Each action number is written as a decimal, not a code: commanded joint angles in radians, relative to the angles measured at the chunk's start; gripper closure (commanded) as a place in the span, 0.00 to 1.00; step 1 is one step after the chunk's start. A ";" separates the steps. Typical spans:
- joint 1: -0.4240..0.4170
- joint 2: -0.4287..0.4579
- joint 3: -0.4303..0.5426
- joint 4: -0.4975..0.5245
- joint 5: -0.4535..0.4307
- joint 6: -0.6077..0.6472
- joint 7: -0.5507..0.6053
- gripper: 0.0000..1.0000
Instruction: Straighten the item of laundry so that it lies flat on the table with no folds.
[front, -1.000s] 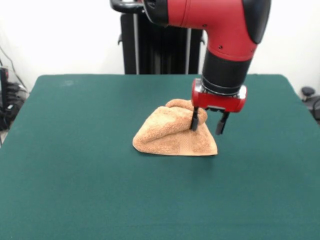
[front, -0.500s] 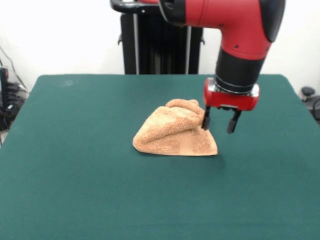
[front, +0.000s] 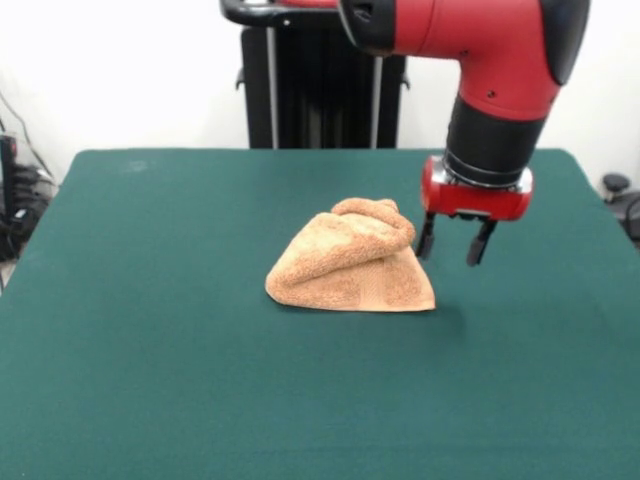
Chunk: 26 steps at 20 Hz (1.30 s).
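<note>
Towel (front: 350, 265): orange-tan terry cloth, bunched into a low mound near the middle of the table, a little right of centre in the front view; not flat; the upper layer is folded over and rolled into a rounded lump at the top right; the lower layer spreads out to a roughly triangular base with a woven band showing along its near edge; the base rests on the felt

Table (front: 150, 350): dark green felt-like top, wide on every side of the towel; its far edge meets a white wall

Gripper (front: 454, 243): hangs just beside the towel's right side, pointing downward; its tips are above the table surface and clear of the cloth, with a narrow strip of green showing between the nearer finger and the mound

Fingers (front: 426, 240): two short dark fingers, spread apart with open space between them; they pinch nothing

Arm (front: 480, 60): red and black, coming in from the upper right; a red collar sits just above the fingers

Shadow: a faint dark patch lies on the felt beneath the gripper, just right of the towel's right corner
</note>
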 joint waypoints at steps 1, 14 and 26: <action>0.001 0.108 0.074 0.032 0.008 -0.078 0.130 0.00; -0.017 0.148 0.073 0.036 -0.005 -0.136 0.115 0.00; -0.034 0.070 0.070 0.113 -0.017 -0.101 0.077 0.00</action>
